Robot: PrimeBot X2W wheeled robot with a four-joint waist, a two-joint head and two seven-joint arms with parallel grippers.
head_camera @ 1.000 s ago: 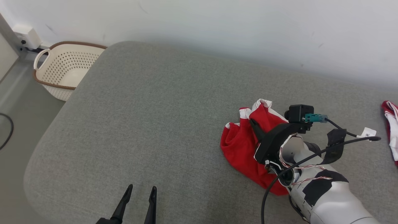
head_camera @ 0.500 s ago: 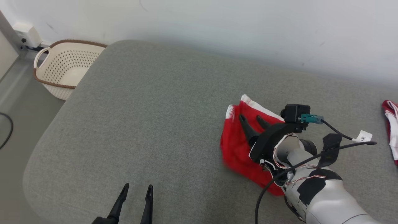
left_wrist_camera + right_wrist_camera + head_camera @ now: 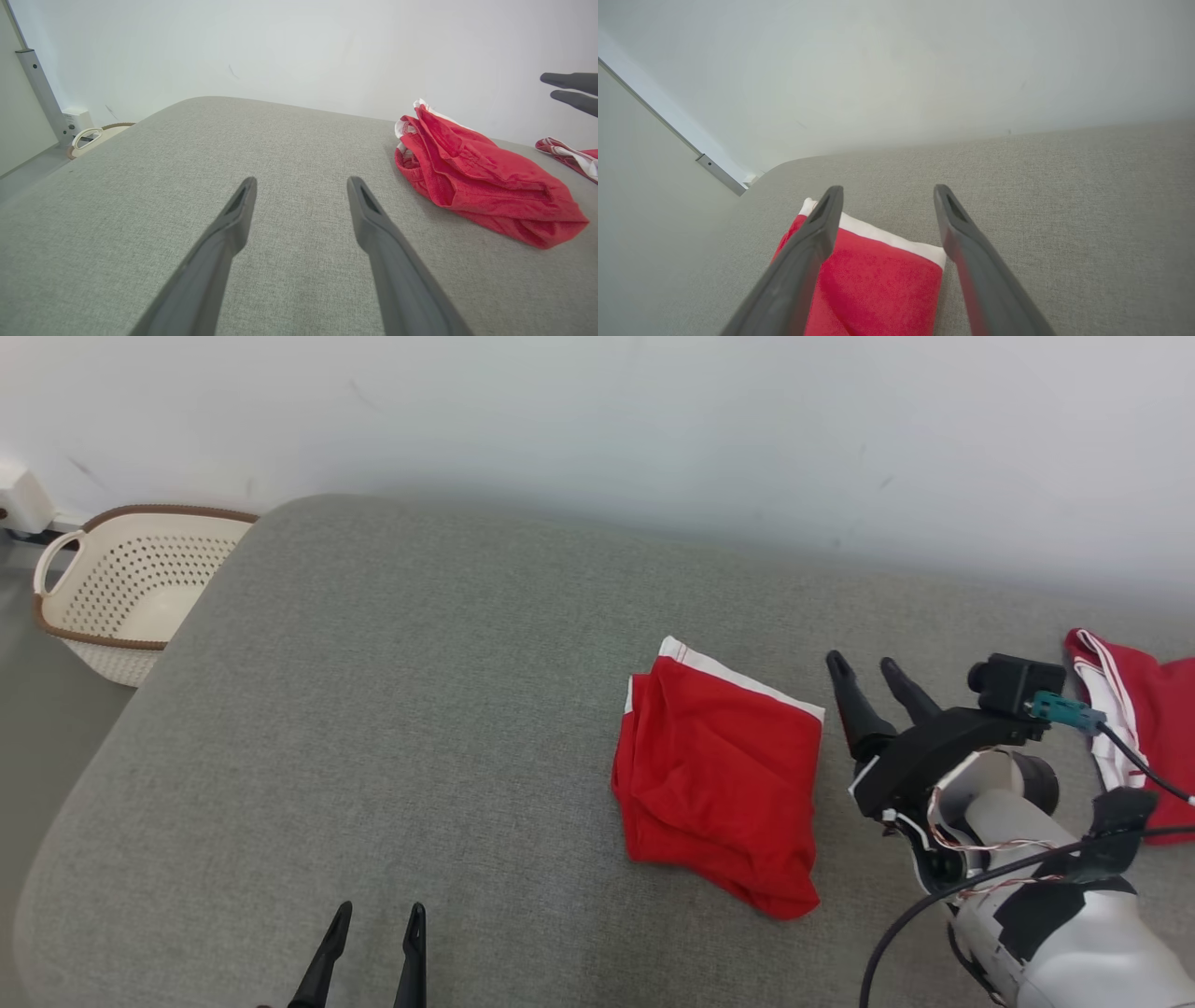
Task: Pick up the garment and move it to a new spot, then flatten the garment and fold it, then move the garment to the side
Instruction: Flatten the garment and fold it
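Garment first: we see the red garment (image 3: 719, 793) lying on the grey cushion (image 3: 420, 709), right of the middle in the head view, folded into a rough rectangle of several layers. Its white band runs along the far edge, and the near right corner is bunched and uneven. From the left wrist view we see the garment (image 3: 481, 177) end-on, its folds stacked, with white trim showing at the far end.

Our right gripper (image 3: 860, 661) sits just to the right of the garment, its two dark fingers spread apart and holding nothing. We see a strip of bare cushion between them and the cloth's right edge. In the right wrist view the right gripper (image 3: 888, 188) frames the white-banded corner of the garment (image 3: 873, 289): the cloth passes behind one finger and ends short of the other. In the left wrist view it shows at the upper right edge against the pale wall (image 3: 299, 46).

Our left gripper (image 3: 380, 908) is at the lower left of the head view, well apart from the garment, fingers apart and empty over bare cushion.

We also see a second red and white piece of clothing (image 3: 1134, 719) at the cushion's right edge, beyond the wrist camera (image 3: 1013, 681). A cream perforated basket (image 3: 163, 510) with a brown rim stands on the floor (image 3: 37, 728) past the cushion's far left corner
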